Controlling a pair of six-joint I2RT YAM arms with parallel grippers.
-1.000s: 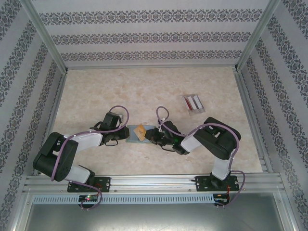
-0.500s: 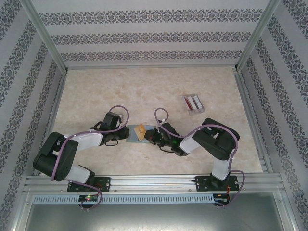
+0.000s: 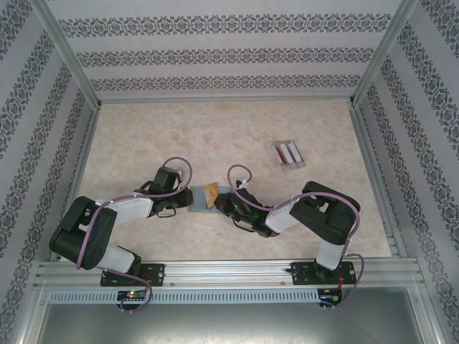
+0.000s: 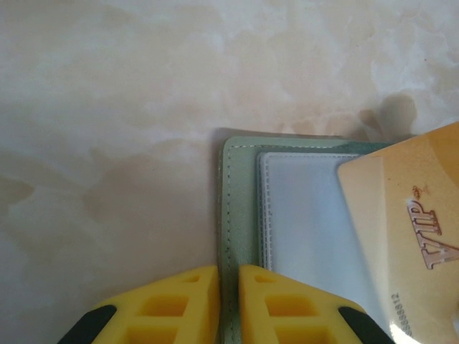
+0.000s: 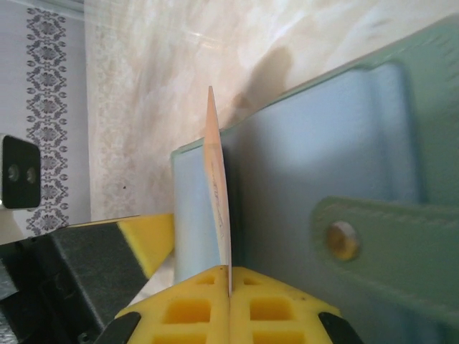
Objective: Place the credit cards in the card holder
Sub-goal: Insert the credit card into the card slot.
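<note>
Left wrist view: left gripper (image 4: 229,304), yellow fingertips clenched on the stitched edge of the card holder (image 4: 240,208), w/ the edge pinched btwn them. The grey-green holder lies open and flat on a marbled table (image 4: 107,107). A gold card (image 4: 401,236) w/ "VIP" print overlaps the holder's pale inner pocket, on the side away from the pinched edge.

Right wrist view: right gripper (image 5: 229,290) is clamped tight on the gold card, which is seen edge-on and upright over the holder's inner panel. Can't tell whether its far end is inside a pocket. The snap button (image 5: 343,240) sits on the holder's tab, near the card.

Top external view: the holder is btwn the two grippers, left one at its left edge, right one at its right. Well apart from the holder, far-right of it, a clear tray (image 3: 300,159) holds red and white cards (image 3: 283,152).
</note>
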